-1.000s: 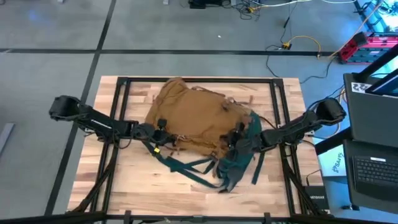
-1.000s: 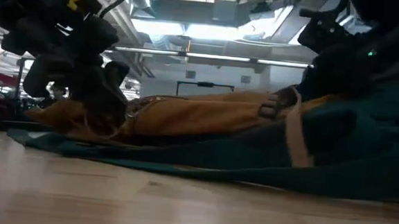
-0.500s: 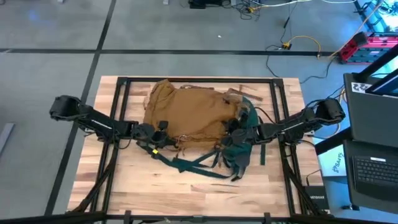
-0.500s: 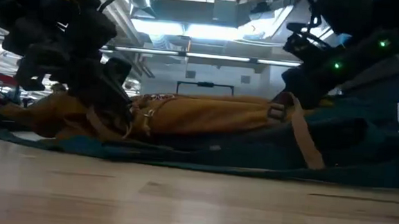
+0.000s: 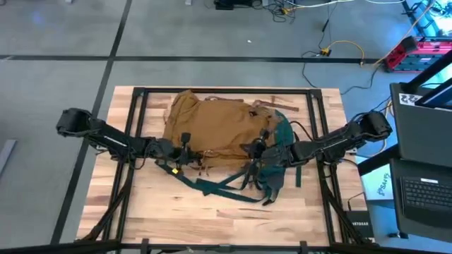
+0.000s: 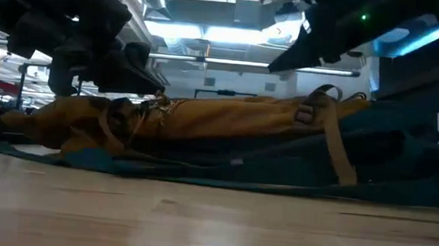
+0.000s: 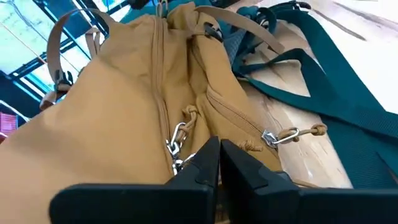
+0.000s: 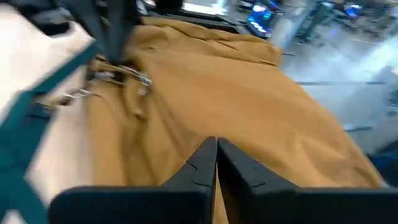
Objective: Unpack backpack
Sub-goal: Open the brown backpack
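Since a second ago the backpack [image 5: 215,127] has hardly changed. Left gripper [image 5: 182,146] at its eight o'clock and right gripper [image 5: 254,149] at four, both pressed together, hover by the zippers [image 7: 177,134].

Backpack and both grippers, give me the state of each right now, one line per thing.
backpack: lying flat on the table, zippers closed, nothing taken out yet.
teal straps: loose, trailing across the wooden table.
left gripper: shut and empty, over the zipper pulls.
right gripper: shut and empty, above the tan fabric.
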Robot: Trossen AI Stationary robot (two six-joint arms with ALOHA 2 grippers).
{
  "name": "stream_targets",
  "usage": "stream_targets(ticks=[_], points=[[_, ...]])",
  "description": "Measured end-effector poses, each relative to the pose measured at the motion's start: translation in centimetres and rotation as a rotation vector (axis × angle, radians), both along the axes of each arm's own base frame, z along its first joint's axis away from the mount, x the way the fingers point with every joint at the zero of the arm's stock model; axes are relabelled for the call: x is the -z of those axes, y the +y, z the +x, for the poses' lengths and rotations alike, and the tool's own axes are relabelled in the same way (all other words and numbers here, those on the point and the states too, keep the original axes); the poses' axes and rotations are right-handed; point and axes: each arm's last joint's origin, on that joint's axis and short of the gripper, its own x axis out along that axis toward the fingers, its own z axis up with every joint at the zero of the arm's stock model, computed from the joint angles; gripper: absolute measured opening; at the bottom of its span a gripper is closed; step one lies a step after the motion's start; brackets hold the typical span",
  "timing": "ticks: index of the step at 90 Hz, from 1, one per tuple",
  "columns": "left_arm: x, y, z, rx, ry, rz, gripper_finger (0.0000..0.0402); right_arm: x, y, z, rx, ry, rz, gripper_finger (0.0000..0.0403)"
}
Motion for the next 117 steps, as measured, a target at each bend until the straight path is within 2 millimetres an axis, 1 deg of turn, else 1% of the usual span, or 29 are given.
stream_targets(ticks=[14,25,34,43,59,86,97,117], points=[[0.3,0.0,-0.1,-0.006,0.033,-0.002,0.0000,-0.3,0.2,0.2,-0.046,-0.023,0.004,0.0000],[0.3,0.1,-0.1,-0.030,0.032,0.013,0.0000,-0.7,0.2,0.4,-0.070,-0.054,-0.035,0.0000],[-0.2,0.3,-0.1,-0.083,-0.004,0.057,0.0000,-1.1,0.3,0.6,-0.090,-0.082,-0.078,0.0000],[-0.9,0.4,-0.2,-0.096,-0.046,0.098,0.0000,-1.4,0.3,0.7,-0.096,-0.098,-0.117,0.0000],[-2.3,0.6,-0.6,-0.137,-0.106,0.156,0.0000,-1.7,0.2,0.8,-0.069,-0.109,-0.167,0.0000],[-3.6,1.3,-1.3,-0.339,-0.146,0.264,0.0000,-1.7,0.0,0.7,-0.017,-0.097,-0.198,0.0000],[-3.7,1.4,-1.4,-0.395,-0.141,0.282,0.0000,-1.6,-0.1,0.6,0.031,-0.077,-0.237,0.0000],[-3.6,1.4,-1.4,-0.395,-0.128,0.286,0.0000,-1.8,1.0,0.2,0.072,-0.056,-0.332,0.0000]])
